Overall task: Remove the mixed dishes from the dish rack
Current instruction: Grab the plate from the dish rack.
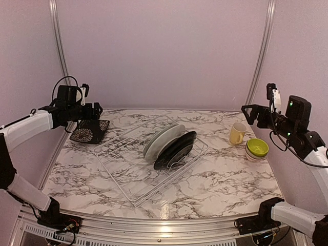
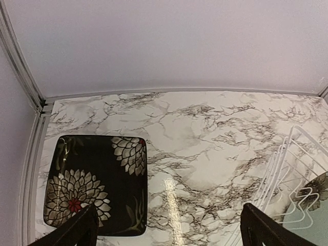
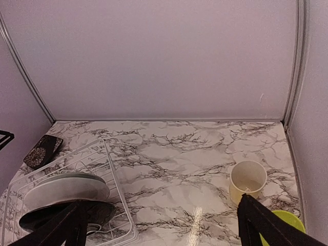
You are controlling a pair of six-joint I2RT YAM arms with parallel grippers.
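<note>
The white wire dish rack [image 1: 119, 154] lies mid-table, and its corner shows in the left wrist view [image 2: 285, 169]. Whitish plates [image 1: 163, 137] and a black plate [image 1: 177, 149] lean on edge inside it. A black squarish flower-patterned plate [image 1: 90, 131] lies flat on the table at far left. My left gripper [image 1: 96, 110] hovers well above it, open and holding nothing. In the left wrist view that plate [image 2: 95, 184] sits under the left finger of my left gripper [image 2: 169, 231]. My right gripper [image 1: 249, 114] hangs open and empty above the pale yellow mug [image 1: 237, 133].
A lime-green bowl [image 1: 258, 147] is stacked on another bowl beside the mug at the right wall. The right wrist view shows the mug [image 3: 247, 180], the green bowl [image 3: 288, 225] and the rack [image 3: 110, 169]. Walls close in on three sides.
</note>
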